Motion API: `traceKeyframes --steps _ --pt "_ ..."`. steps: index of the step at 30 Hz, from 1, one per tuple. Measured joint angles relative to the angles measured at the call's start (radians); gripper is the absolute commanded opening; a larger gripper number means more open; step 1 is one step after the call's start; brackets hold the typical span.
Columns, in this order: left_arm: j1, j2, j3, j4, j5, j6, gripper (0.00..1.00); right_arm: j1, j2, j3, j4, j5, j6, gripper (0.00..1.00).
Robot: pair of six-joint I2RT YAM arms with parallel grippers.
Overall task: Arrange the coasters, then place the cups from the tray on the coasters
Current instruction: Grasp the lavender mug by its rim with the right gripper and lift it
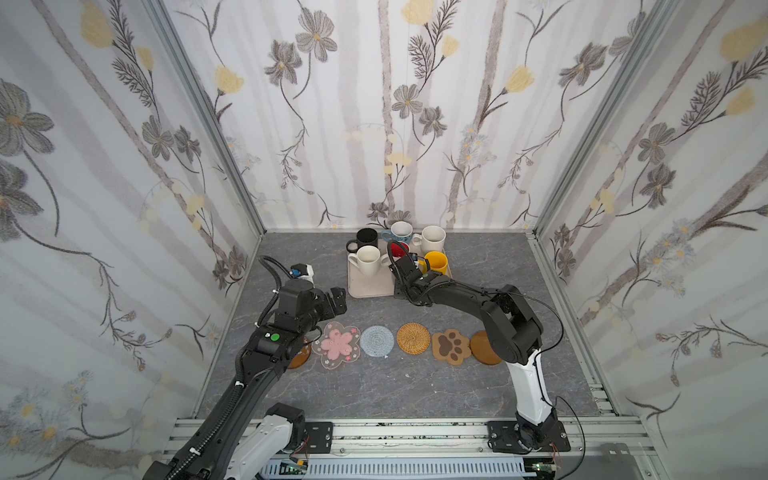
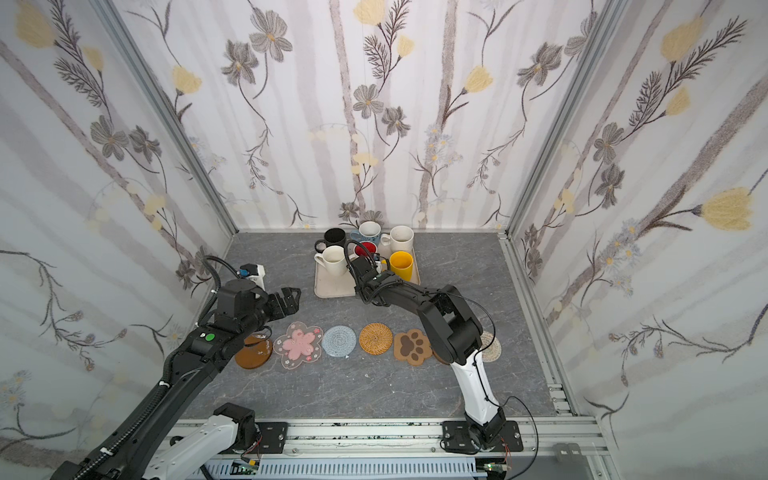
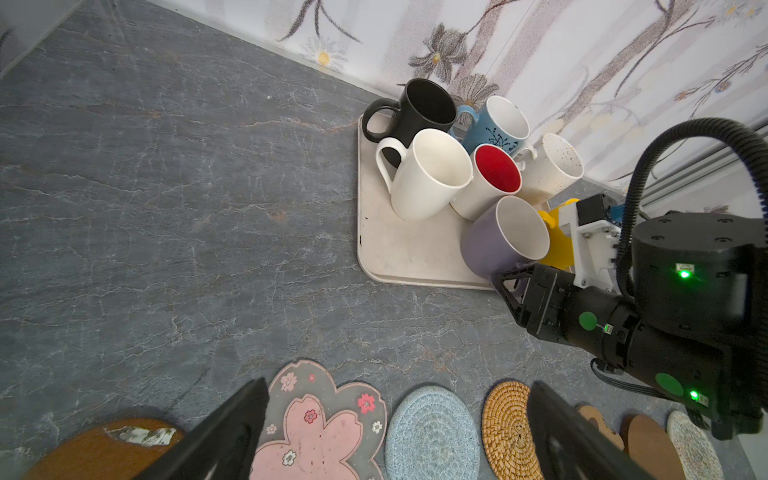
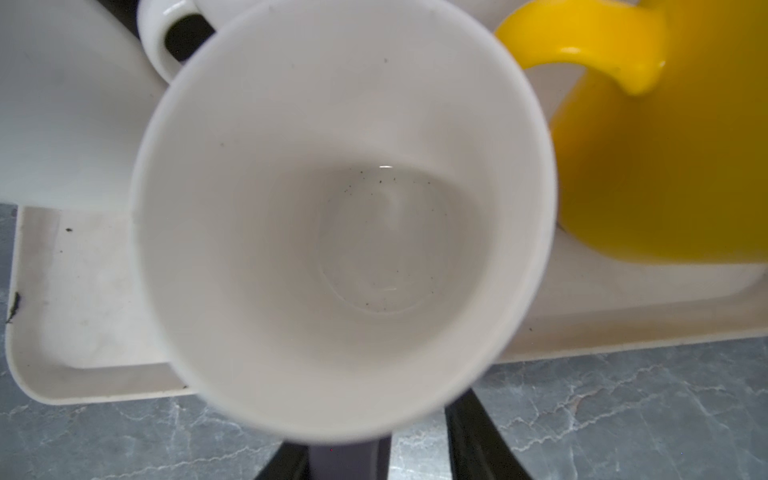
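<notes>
The tray [image 1: 368, 289] stands on the bench [image 1: 374, 386] close to the back wall [image 1: 374, 124] and holds all seven mugs, upright. The black mug [image 1: 367, 238], blue mug [image 1: 400, 232] and speckled mug [image 1: 432, 239] line its far side. The white mug [image 1: 368, 259], red-lined mug [image 1: 399, 249] and yellow mug [image 1: 437, 262] stand in front of them. The lavender mug [image 3: 500, 243] is at the near edge, just beside the yellow one. It holds only a few dark specks at its bottom in the right wrist view. The tray's near left part is bare.

The right hand [image 3: 513, 274] is at the lavender mug, low on its near side. Its fingers [image 4: 478, 436] straddle a lavender part under the rim, with a gap beside one finger. The tips are hidden, so I cannot tell whether it grips.

The left hand [image 1: 340, 300] hangs wide and empty above the bench, left of the tray.

Seven bare coasters form a row nearer the front: wood disc [image 2: 253, 352], blossom [image 1: 336, 345], crochet round [image 1: 377, 340], rattan round [image 1: 413, 338], paw [image 1: 451, 345], second disc [image 1: 482, 351], woven round [image 2: 492, 348]. A strip of open bench lies between the row and the tray, and more lies left of the tray.
</notes>
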Motion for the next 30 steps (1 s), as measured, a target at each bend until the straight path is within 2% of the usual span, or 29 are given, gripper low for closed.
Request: traceKeyframes --steps 6,12,16,24,30 --pt "0.003 0.016 0.0 0.0 0.001 0.0 1.0 0.002 0.0 -0.007 -0.01 -0.003 -0.044 0.26" --pt "0.004 0.025 -0.002 0.0 -0.002 0.0 1.0 0.002 0.0 -0.006 -0.011 -0.002 -0.101 0.13" --pt "0.004 0.026 -0.005 0.0 -0.013 -0.001 1.0 0.0 0.0 -0.004 -0.012 -0.003 -0.127 0.0" --pt "0.004 0.024 -0.005 0.0 -0.035 -0.003 1.0 -0.009 0.002 0.003 -0.014 -0.036 -0.195 0.0" --pt "0.011 -0.003 -0.005 0.0 -0.077 -0.003 1.0 0.02 -0.028 -0.027 -0.01 -0.042 -0.303 0.0"
